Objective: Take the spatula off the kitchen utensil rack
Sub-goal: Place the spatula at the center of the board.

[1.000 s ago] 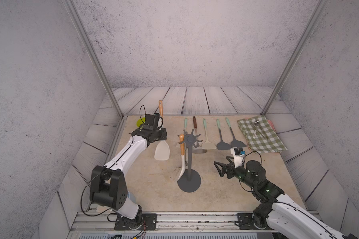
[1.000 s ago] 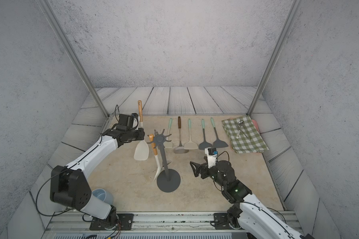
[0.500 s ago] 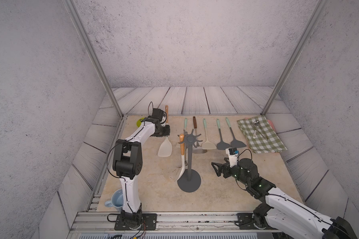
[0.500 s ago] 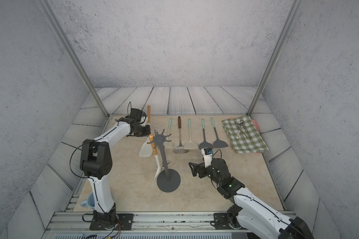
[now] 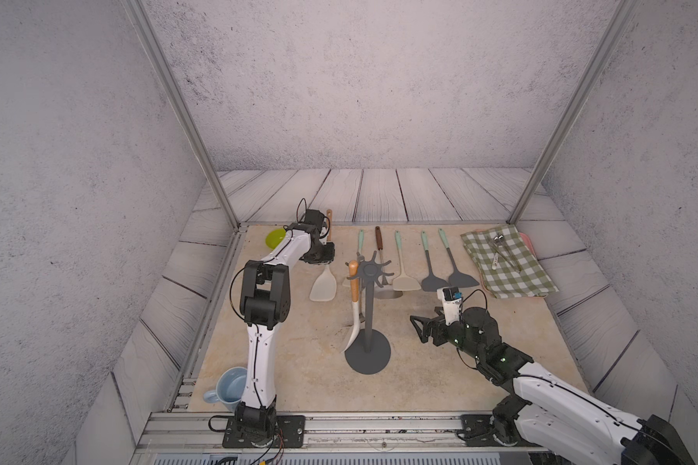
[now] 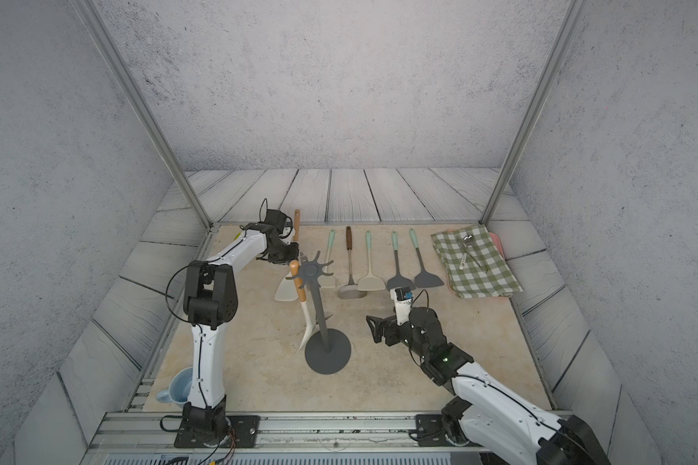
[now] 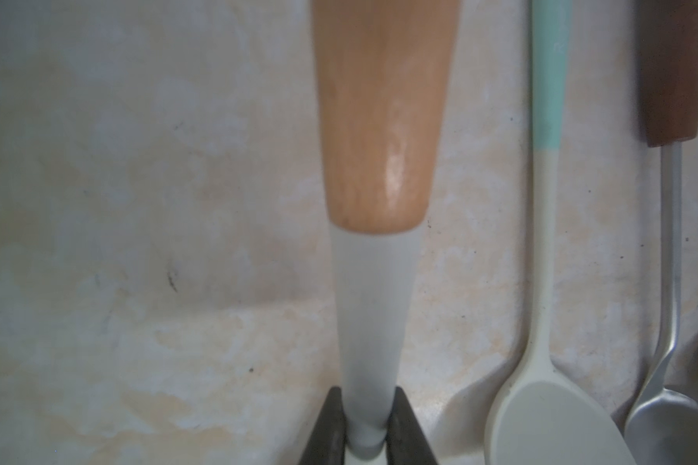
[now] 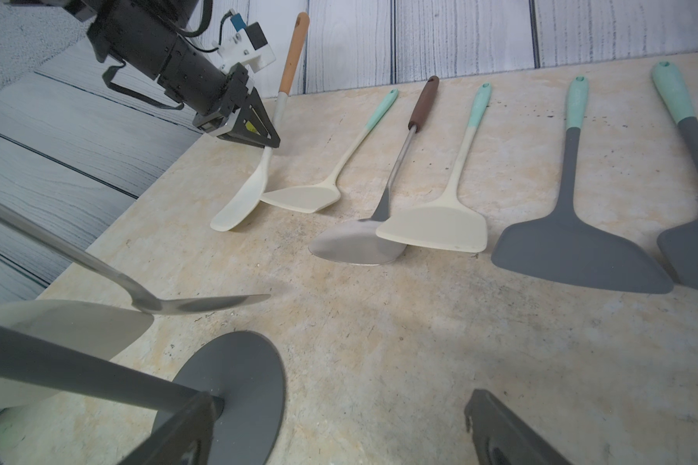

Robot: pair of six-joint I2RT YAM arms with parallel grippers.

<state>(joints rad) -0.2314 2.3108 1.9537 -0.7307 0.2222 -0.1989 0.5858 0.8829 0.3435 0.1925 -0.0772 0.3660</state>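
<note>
- Where the table comes nearest on the left, a blue mug (image 5: 227, 389) stands beside the left arm's base.
- Near the middle, the kitchen utensil rack (image 5: 368, 318) stands upright on its round base, with prongs radiating from the top disc.
- From a prong on its left side dangles a hanging spatula (image 5: 354, 310) with a wooden handle and white blade, its tip close to the base. In the right wrist view a steel blade (image 8: 202, 304) shows just beside the pole, its handle running out of the picture.
- Right of the rack and low over the table, the right gripper (image 5: 418, 330) points toward the pole with its jaws spread wide and nothing between them.
- Farther back on the left, the left gripper (image 5: 324, 257) pinches the pale neck of the spatula (image 5: 322, 286), which is off the rack and left of it. Its cream blade touches the table and its wooden handle tilts up toward the far edge.
- Along the far side lie a cream spatula (image 8: 303, 197), a steel turner (image 8: 355, 245), a cream turner (image 8: 436, 231), a grey turner (image 5: 434, 282) and a second grey turner (image 5: 462, 277), all with handles pointing far.
- At the far right a checked cloth (image 5: 516, 277) carries spoons (image 5: 499, 249); at the far left sits a green bowl (image 5: 274, 238).
</note>
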